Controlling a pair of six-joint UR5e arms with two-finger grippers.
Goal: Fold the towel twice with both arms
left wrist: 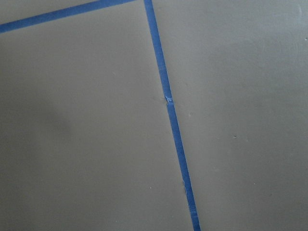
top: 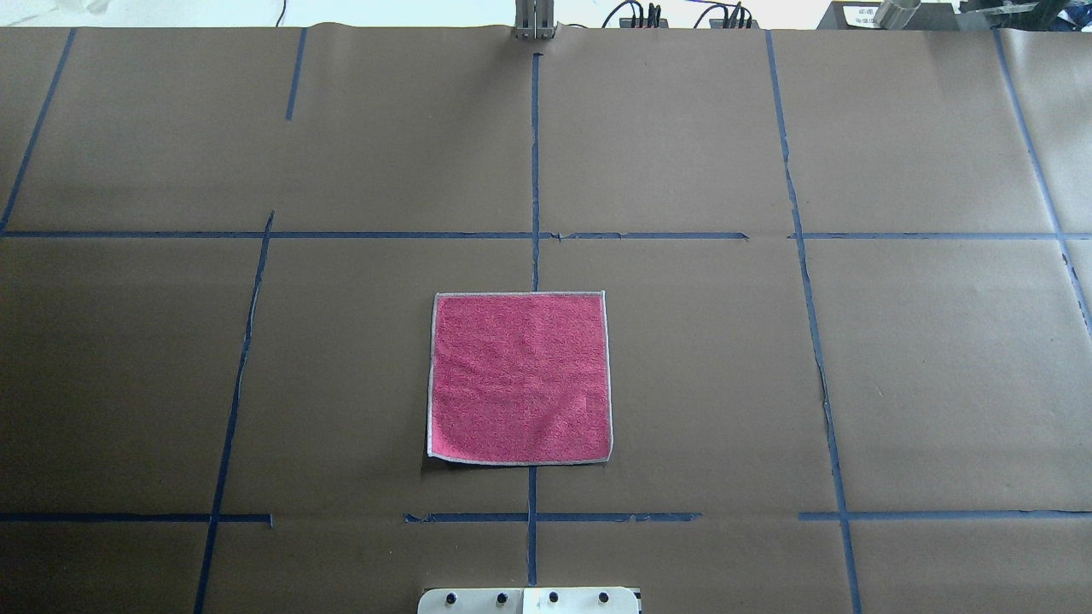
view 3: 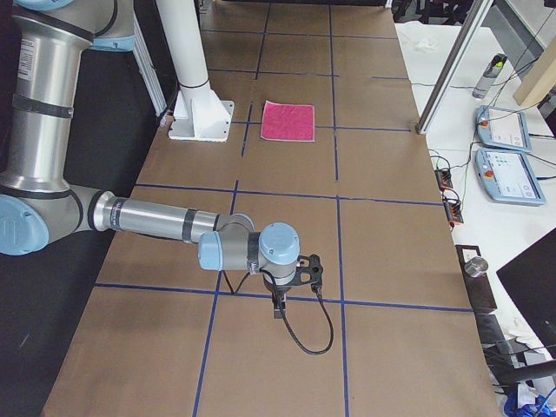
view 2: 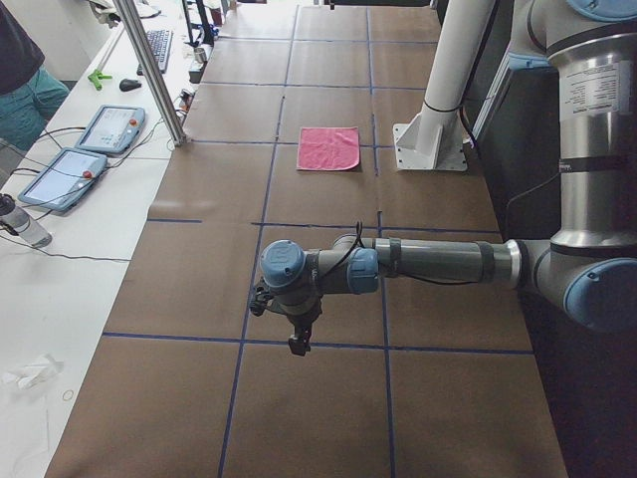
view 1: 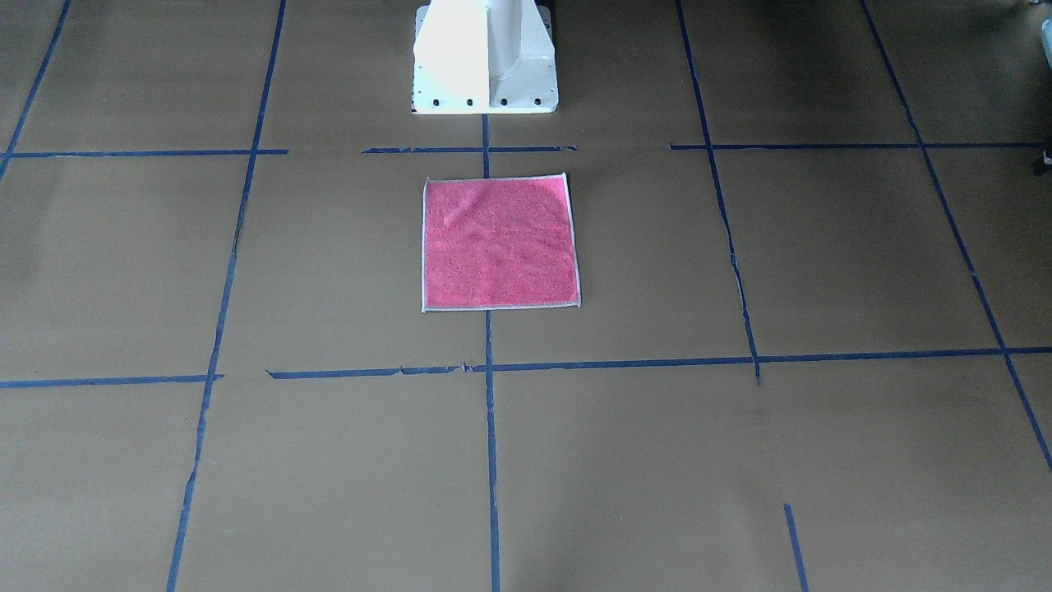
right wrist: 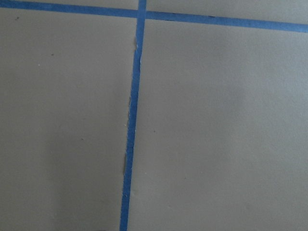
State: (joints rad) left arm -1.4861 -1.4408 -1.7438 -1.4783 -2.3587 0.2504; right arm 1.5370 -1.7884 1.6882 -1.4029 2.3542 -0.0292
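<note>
The towel (view 1: pixel 499 243) lies flat and unfolded, pink face up, on the brown paper in front of the white pedestal (view 1: pixel 485 57). It also shows in the overhead view (top: pixel 520 378) and both side views (view 2: pixel 329 147) (view 3: pixel 288 120). My left gripper (view 2: pixel 297 344) hangs over the table far from the towel, toward the table's left end. My right gripper (view 3: pixel 278 308) hangs likewise toward the right end. Both show only in side views, and both are open. Both wrist views show only paper and blue tape.
Blue tape lines (top: pixel 535 170) grid the brown paper. A metal post (view 2: pixel 149 70) and control tablets (view 2: pixel 85 149) stand on the white side table across from the robot. A person (view 2: pixel 20 70) stands at its far corner. A loose cable (view 3: pixel 308 334) trails below the right wrist.
</note>
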